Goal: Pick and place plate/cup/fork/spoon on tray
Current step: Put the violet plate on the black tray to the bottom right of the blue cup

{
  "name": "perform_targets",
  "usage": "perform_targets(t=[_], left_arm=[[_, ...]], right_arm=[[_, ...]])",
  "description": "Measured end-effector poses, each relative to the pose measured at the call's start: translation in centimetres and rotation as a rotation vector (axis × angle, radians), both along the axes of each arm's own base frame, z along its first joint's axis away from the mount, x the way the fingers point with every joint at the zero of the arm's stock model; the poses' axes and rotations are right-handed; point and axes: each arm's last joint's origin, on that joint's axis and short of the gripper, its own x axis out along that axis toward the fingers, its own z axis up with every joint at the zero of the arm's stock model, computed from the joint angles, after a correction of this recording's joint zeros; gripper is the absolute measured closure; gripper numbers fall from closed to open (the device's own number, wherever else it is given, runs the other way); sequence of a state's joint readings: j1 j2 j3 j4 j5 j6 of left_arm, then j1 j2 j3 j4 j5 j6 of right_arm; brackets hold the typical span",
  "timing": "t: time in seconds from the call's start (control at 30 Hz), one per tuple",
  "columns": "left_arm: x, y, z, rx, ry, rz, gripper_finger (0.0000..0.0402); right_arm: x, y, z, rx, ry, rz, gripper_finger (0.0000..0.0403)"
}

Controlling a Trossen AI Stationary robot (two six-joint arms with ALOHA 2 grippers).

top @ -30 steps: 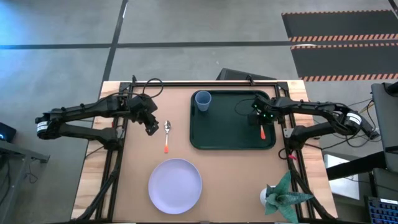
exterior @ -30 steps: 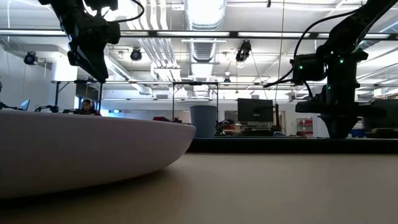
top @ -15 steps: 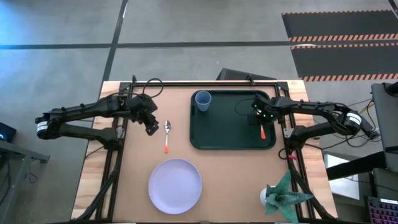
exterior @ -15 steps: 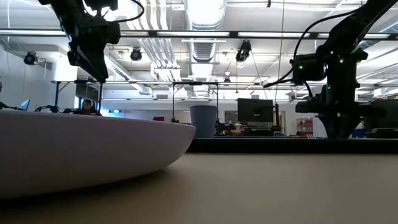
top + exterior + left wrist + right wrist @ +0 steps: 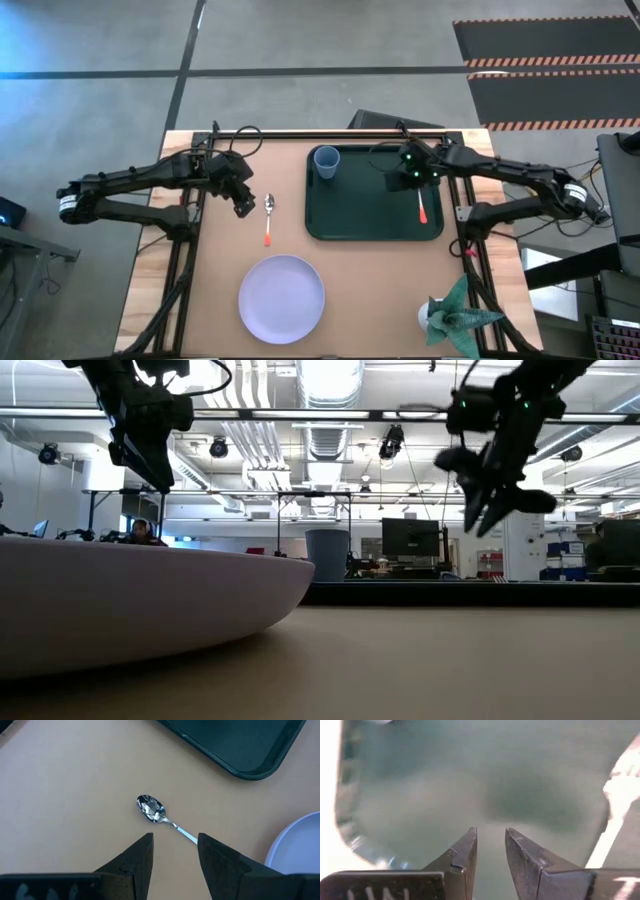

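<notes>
The dark green tray (image 5: 360,215) lies at the table's far right, with the light-blue cup (image 5: 325,162) upright in its far left corner and the fork (image 5: 422,207) flat near its right rim. The spoon (image 5: 268,218) lies on the table left of the tray, bowl toward the far edge. The lavender plate (image 5: 282,298) rests near the front edge. My left gripper (image 5: 175,845) hangs open above the table just left of the spoon (image 5: 151,809). My right gripper (image 5: 490,845) is open and empty, raised over the tray's right half, left of the fork (image 5: 615,815).
A small potted plant (image 5: 452,315) stands at the table's near right corner. The tray's middle (image 5: 370,190) is bare, and bare tabletop (image 5: 380,290) lies between plate and plant. In the low view the plate (image 5: 150,600) fills the left foreground.
My right gripper has come up off the fork's place on the tray, moved toward the tray's far side and middle, and turned from pointing down to slanting. The fork stays flat by the tray's right rim.
</notes>
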State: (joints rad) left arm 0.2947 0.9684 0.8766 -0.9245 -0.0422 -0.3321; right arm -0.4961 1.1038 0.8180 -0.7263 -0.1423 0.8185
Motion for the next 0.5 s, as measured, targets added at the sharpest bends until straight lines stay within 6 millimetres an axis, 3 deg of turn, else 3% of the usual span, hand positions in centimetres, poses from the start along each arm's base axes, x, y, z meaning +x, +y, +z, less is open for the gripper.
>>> perform_targets(t=[0.13, 0.3, 0.5], left_arm=[[0.0, 0.0, 0.0, 0.000, 0.000, 0.000, 0.0265], [0.0, 0.0, 0.0, 0.003, 0.002, -0.006, 0.0265], [0.0, 0.0, 0.0, 0.004, 0.002, -0.007, 0.0265]], right_arm=[[2.4, 2.7, 1.5, 0.045, -0.069, 0.116, 0.0319], [6.3, 7.9, 2.7, 0.053, -0.144, 0.241, 0.0317], [11.1, 13.9, 2.5, 0.022, -0.128, 0.343, 0.0316]])
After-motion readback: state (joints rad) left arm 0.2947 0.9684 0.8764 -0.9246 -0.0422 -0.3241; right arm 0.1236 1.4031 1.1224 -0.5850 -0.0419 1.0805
